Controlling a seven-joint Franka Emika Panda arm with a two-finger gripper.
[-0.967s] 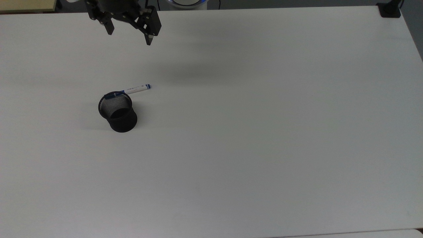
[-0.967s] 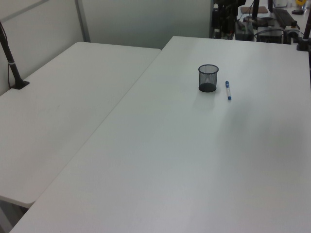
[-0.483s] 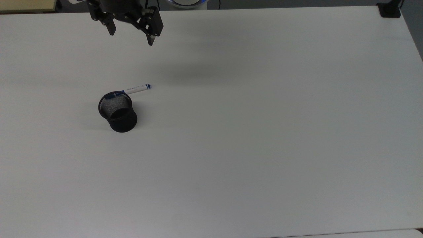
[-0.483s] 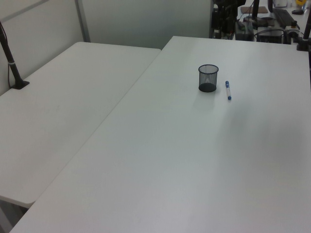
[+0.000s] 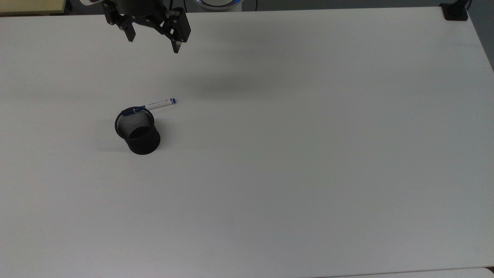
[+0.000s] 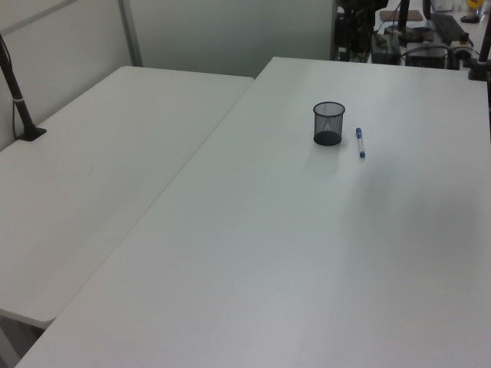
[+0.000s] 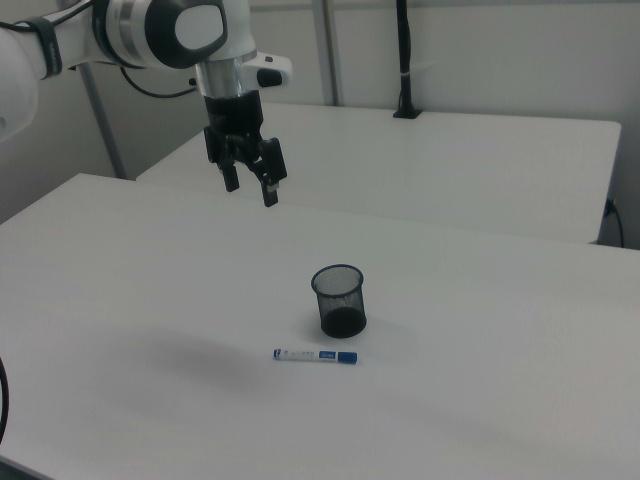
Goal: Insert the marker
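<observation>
The marker (image 5: 156, 104), white-barrelled with blue ends, lies flat on the white table just beyond the black mesh cup (image 5: 137, 131) in the top view. In the left view the marker (image 6: 360, 142) lies right of the cup (image 6: 328, 123). In the right view the marker (image 7: 315, 355) lies in front of the cup (image 7: 339, 300). My gripper (image 5: 153, 44) hangs open and empty high above the table, near the top view's upper left edge, well apart from both. The right view shows the gripper (image 7: 250, 190) up and to the left of the cup.
The white table (image 5: 293, 154) spreads wide to the top view's right. A second white table (image 6: 100, 169) adjoins in the left view. A black clamp post (image 7: 404, 60) stands on the far table in the right view. Cluttered equipment (image 6: 399, 38) sits beyond the table's far end.
The gripper has barely shifted between the earliest frame and now. Marker and cup have not moved.
</observation>
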